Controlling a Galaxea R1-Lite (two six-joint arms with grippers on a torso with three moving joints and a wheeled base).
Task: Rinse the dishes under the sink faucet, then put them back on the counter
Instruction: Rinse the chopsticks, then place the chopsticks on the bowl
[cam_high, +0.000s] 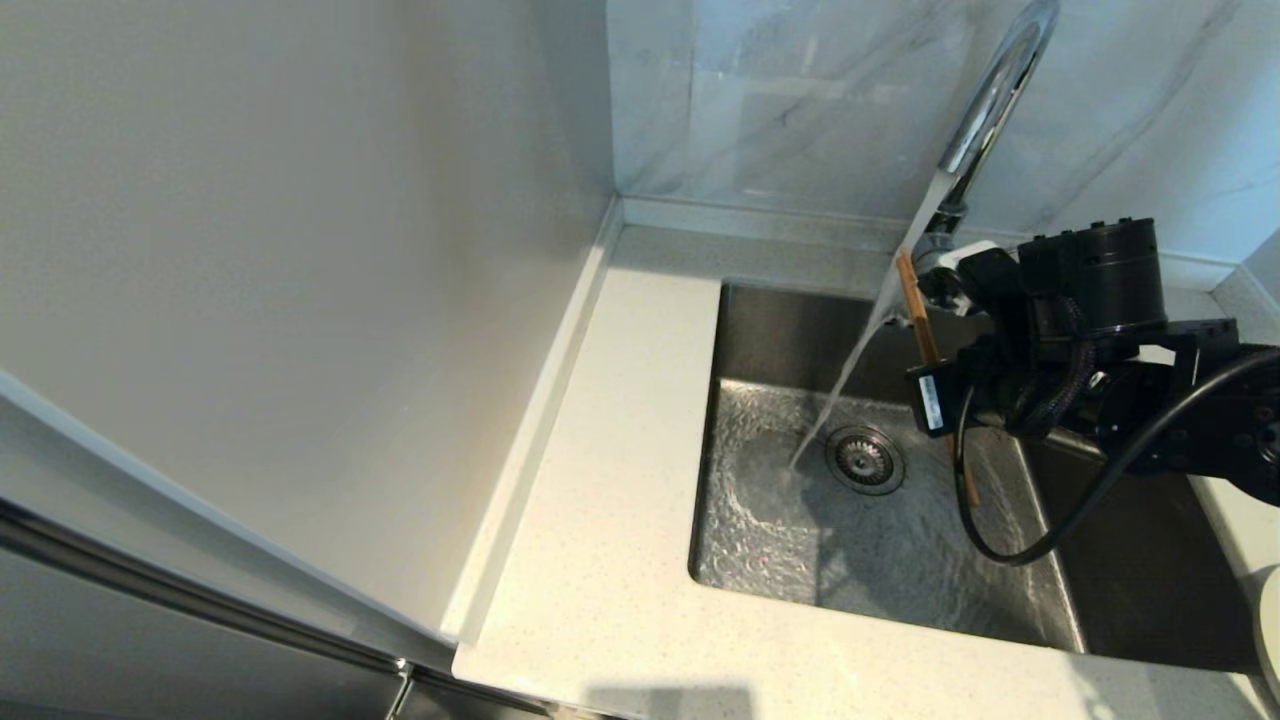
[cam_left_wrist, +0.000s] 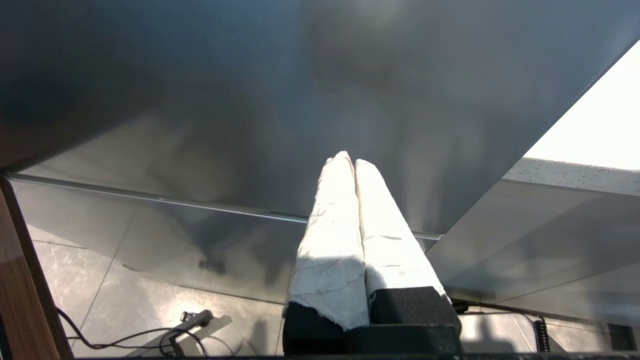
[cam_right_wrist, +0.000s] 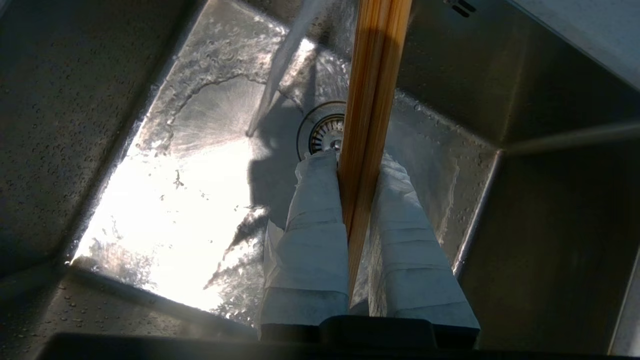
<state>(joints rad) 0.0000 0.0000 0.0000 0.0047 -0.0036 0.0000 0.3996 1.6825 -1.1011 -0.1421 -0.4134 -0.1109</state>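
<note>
The chopsticks (cam_right_wrist: 372, 100) stand pinched in the right claw (cam_right_wrist: 357, 165) over the sink (cam_high: 760, 330), beside the faucet (cam_high: 985, 110) stream. Wet wood may slip through the pads. The left claw (cam_left_wrist: 354, 162), fingers together, hangs above the surface.

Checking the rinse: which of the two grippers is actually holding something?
The right gripper, over the sink, clamps the chopsticks by the running water. The left gripper is shut on nothing.
</note>
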